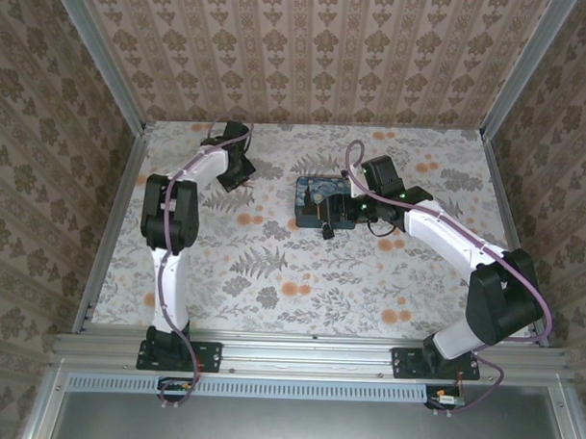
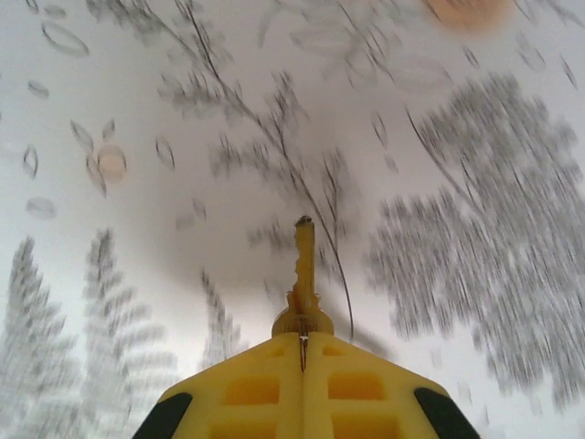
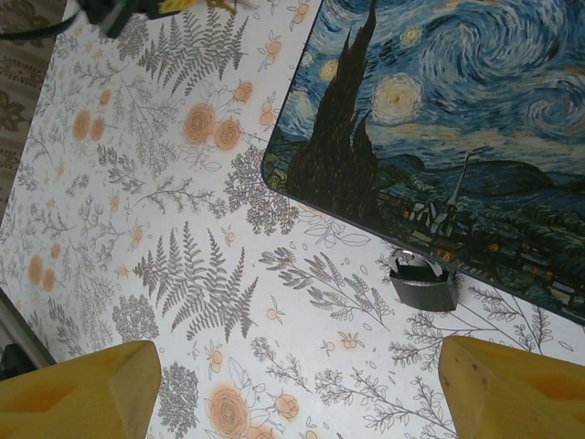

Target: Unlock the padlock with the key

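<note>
Brass key (image 2: pixel 303 265) clamped in left tool (image 2: pixel 302 343), in its wrist view; right tool (image 3: pixel 297 384) wide above padlock (image 3: pixel 422 282) by blue box (image 3: pixel 475 119)

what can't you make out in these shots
- left wrist view: key, head hidden inside the shut left pincer; tablecloth blurred
- right wrist view: padlock, keyhole too small to see; blue box cut off by the top and right edges
</note>
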